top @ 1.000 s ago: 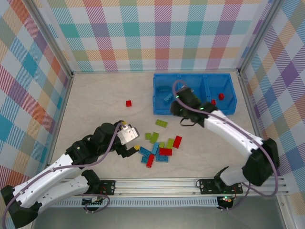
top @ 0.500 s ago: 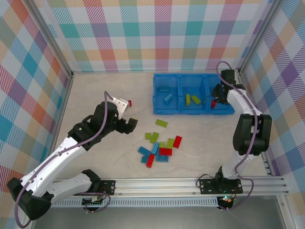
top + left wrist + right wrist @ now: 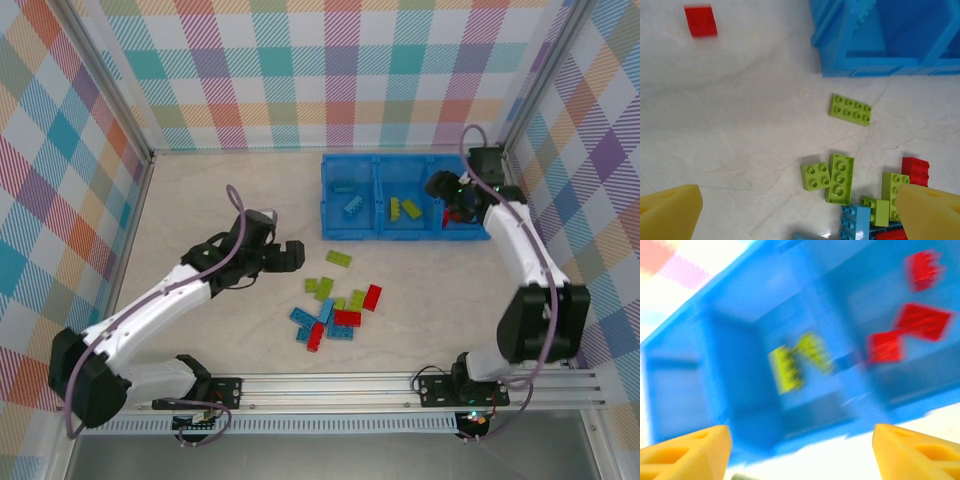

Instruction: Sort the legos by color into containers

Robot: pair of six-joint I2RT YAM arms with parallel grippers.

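Note:
Loose legos in red, lime green and light blue lie in a pile point(image 3: 335, 305) on the table's middle. My left gripper point(image 3: 287, 255) hovers just left of them, open and empty. In the left wrist view its gripper point(image 3: 800, 220) frames a lime square brick point(image 3: 815, 176), a lime oblong brick point(image 3: 840, 179) and a further lime oblong brick point(image 3: 850, 110). The blue bin point(image 3: 322, 200) holds light blue bricks point(image 3: 350, 205) on the left, lime bricks point(image 3: 400, 208) in the middle and red bricks point(image 3: 910, 330) on the right. My right gripper point(image 3: 447, 193) hangs open over the bin's right end.
A lone red brick point(image 3: 700, 21) lies apart on the table, left of the bin's corner point(image 3: 840, 65). Checkered walls close in the table on three sides. The right wrist view is motion-blurred, with the bin point(image 3: 740, 390) beneath the open gripper point(image 3: 800, 455).
My left gripper has turned and shifted toward the back wall, staying open. My right gripper went rightward over the bin to its right end and now shifts slightly left.

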